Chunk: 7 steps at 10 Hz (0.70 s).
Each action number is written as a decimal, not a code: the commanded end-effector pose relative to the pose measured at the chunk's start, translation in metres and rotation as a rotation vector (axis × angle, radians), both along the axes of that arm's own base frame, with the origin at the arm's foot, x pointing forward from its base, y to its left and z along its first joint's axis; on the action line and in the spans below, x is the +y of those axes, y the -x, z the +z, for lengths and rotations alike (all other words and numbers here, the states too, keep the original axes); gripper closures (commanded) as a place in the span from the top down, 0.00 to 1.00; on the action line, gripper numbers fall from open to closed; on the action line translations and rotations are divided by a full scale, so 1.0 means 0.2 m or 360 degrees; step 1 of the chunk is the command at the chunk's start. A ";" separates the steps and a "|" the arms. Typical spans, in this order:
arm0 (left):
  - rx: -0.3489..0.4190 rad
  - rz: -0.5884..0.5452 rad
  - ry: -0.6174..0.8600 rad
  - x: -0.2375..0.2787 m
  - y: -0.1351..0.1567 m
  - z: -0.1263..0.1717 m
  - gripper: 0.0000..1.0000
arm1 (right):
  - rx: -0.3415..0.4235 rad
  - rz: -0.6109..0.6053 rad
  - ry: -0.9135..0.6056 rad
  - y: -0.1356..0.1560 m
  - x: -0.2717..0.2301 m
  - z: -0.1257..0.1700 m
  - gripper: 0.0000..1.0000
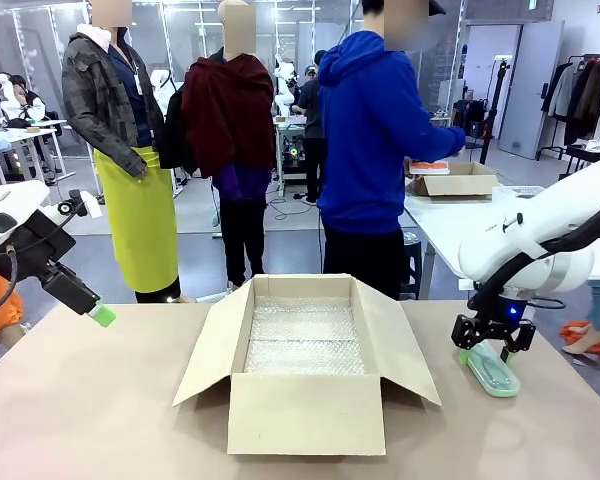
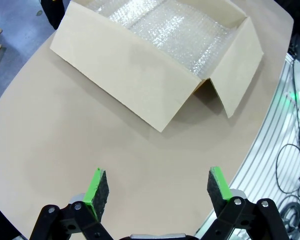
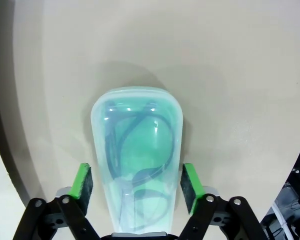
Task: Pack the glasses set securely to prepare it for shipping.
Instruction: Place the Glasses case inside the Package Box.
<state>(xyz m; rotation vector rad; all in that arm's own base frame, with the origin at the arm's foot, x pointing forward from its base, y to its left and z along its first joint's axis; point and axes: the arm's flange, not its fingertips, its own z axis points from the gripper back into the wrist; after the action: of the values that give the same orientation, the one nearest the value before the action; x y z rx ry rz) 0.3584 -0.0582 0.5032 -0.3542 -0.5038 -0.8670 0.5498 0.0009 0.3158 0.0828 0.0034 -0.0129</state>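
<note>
Left gripper [image 1: 98, 313] [image 2: 155, 187]: fingers wide apart, holding nothing, above the left side of the table [image 1: 100, 420].
Cardboard box [image 1: 305, 412] [image 2: 140, 75]: mid-table, flaps open, bubble wrap [image 1: 305, 340] [image 2: 175, 30] lining the floor.
Right gripper [image 1: 490, 340] [image 3: 135, 185]: low at the right, green pads closing on the mint green case.
Mint green case [image 1: 495, 375] [image 3: 137, 135]: flat on the table, right of the box, not yet gripped, fingers around its far end, glasses visible inside.

Nothing legible found. Small dark marking noted on white casing of right arm [image 1: 492, 228]: too small to read. Small blue sign [image 1: 533, 6] noted at top edge, above far door: blurred, unreadable.
</note>
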 end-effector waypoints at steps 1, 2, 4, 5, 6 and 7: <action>-0.0010 -0.0027 0.0029 0.01 0.00 0.01 1.00 | 0.0051 -0.0015 0.0047 -0.02 0.04 0.01 0.61; -0.0010 -0.0027 0.0029 0.01 0.00 0.01 1.00 | 0.0052 -0.0012 0.0048 -0.02 0.05 0.01 0.54; -0.0010 -0.0027 0.0029 0.01 0.00 0.01 1.00 | 0.0069 -0.0019 0.0064 -0.01 0.05 0.03 0.36; -0.0010 -0.0027 0.0029 0.01 0.00 0.01 1.00 | 0.0050 -0.0009 0.0075 0.01 0.05 0.07 0.36; -0.0010 -0.0027 0.0029 0.01 0.00 0.01 1.00 | -0.0015 0.0049 0.0053 0.05 0.06 0.20 0.36; -0.0010 -0.0027 0.0029 0.01 0.00 0.01 1.00 | -0.0037 0.0150 0.0082 0.10 0.09 0.34 0.36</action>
<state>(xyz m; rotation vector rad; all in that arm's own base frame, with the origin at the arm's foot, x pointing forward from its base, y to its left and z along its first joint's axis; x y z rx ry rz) 0.3585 -0.0582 0.5032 -0.3540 -0.5038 -0.8671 0.5468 0.0125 0.3527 0.0508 -0.0027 0.0331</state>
